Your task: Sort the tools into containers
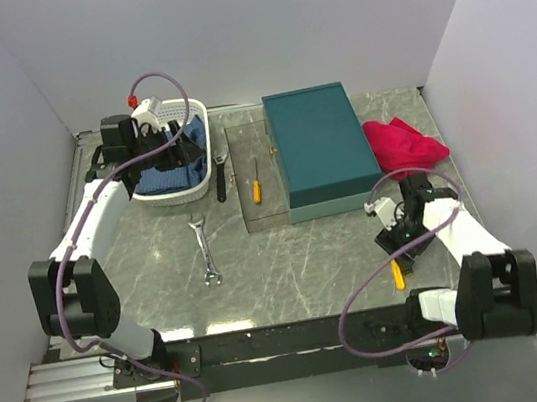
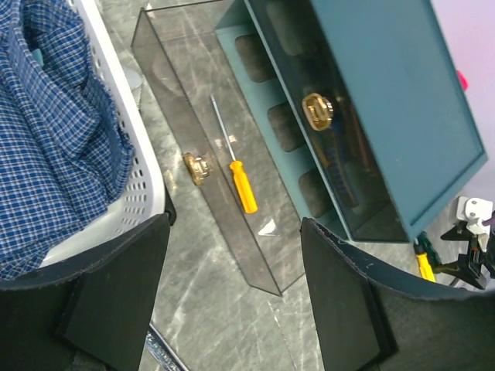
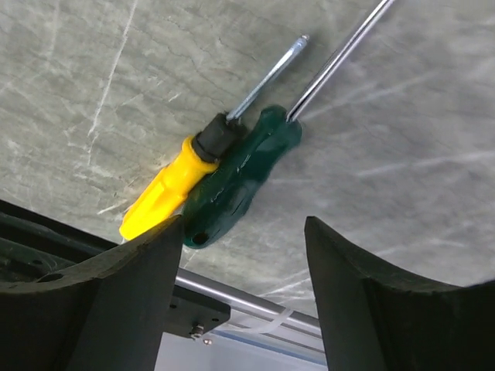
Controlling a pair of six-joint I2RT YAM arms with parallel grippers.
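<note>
The teal box (image 1: 319,148) stands at the back middle with its lower drawer open; its side and brass latch (image 2: 317,110) show in the left wrist view. The smoky clear drawer sticks out from its left side and holds an orange-handled screwdriver (image 1: 256,189) (image 2: 244,186). A dark-handled wrench (image 1: 219,174) and a silver spanner (image 1: 206,255) lie on the table. My left gripper (image 1: 179,145) (image 2: 232,309) is open and empty, over the basket's right edge. My right gripper (image 1: 400,237) (image 3: 240,301) is open, low over a yellow-handled screwdriver (image 3: 164,195) (image 1: 397,273) and a green-handled screwdriver (image 3: 241,179) lying side by side. No pliers show.
A white basket (image 1: 203,182) (image 2: 135,139) with a blue checked cloth (image 1: 169,175) (image 2: 54,131) sits at the back left. A red cloth (image 1: 404,145) lies right of the box. The table's front edge and rail (image 3: 247,297) lie just past the two screwdriver handles.
</note>
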